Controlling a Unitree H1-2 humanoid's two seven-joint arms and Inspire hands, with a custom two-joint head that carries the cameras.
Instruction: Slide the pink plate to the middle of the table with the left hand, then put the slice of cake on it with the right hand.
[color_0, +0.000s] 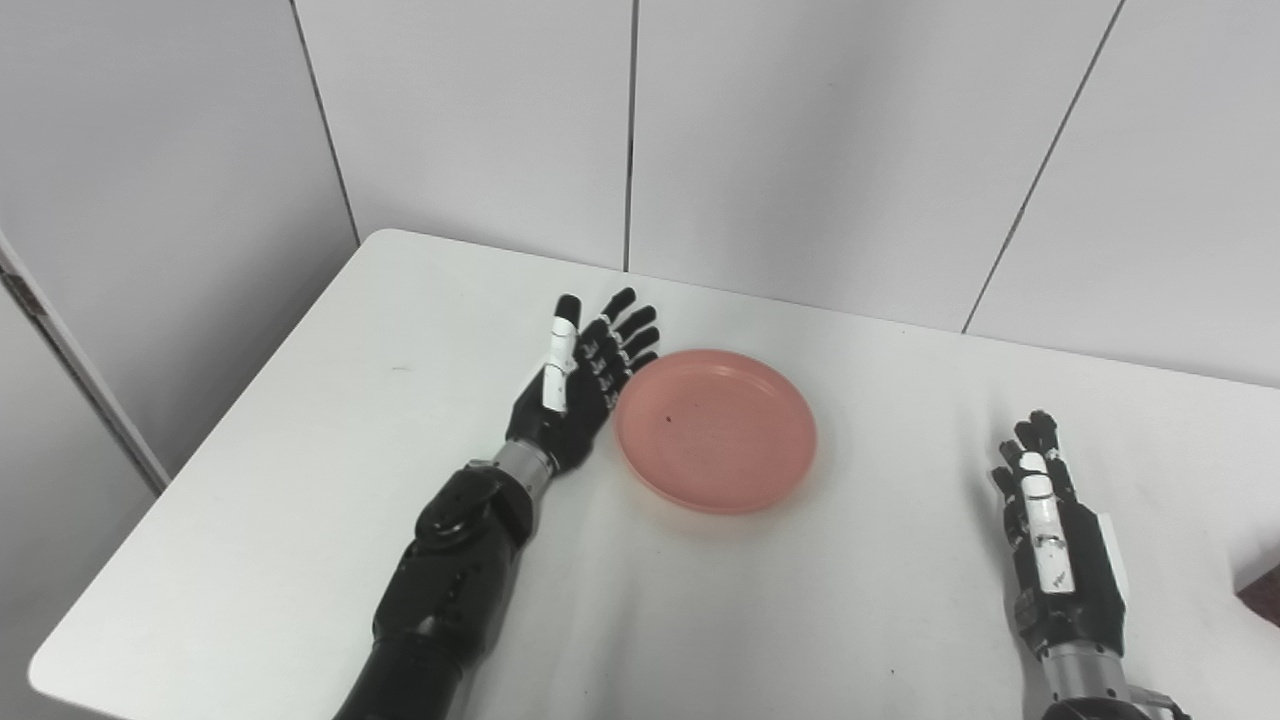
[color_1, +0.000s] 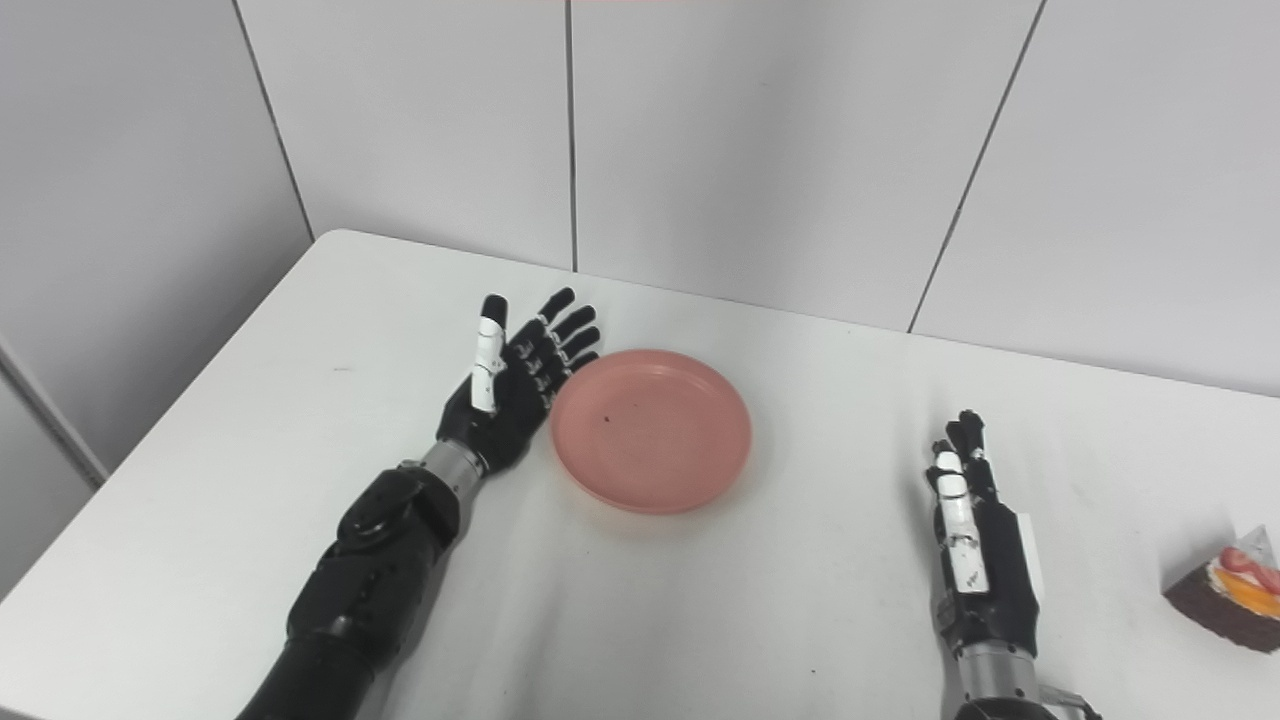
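A round pink plate (color_0: 715, 428) lies near the middle of the white table, with nothing on it but a small dark speck. My left hand (color_0: 580, 385) stands edge-on against the plate's left rim, open, fingers straight and pointing away from me. My right hand (color_1: 972, 535) rests open near the table's front right, fingers extended, holding nothing. The slice of cake (color_1: 1225, 590), dark with cream and red and orange fruit on top, sits at the far right edge of the right eye view, well to the right of that hand; only a dark corner of the cake (color_0: 1262, 592) shows in the left eye view.
The white table (color_0: 330, 440) has a rounded far-left corner and ends at a grey panelled wall (color_0: 800, 140) behind. A gap opens beyond the table's left edge.
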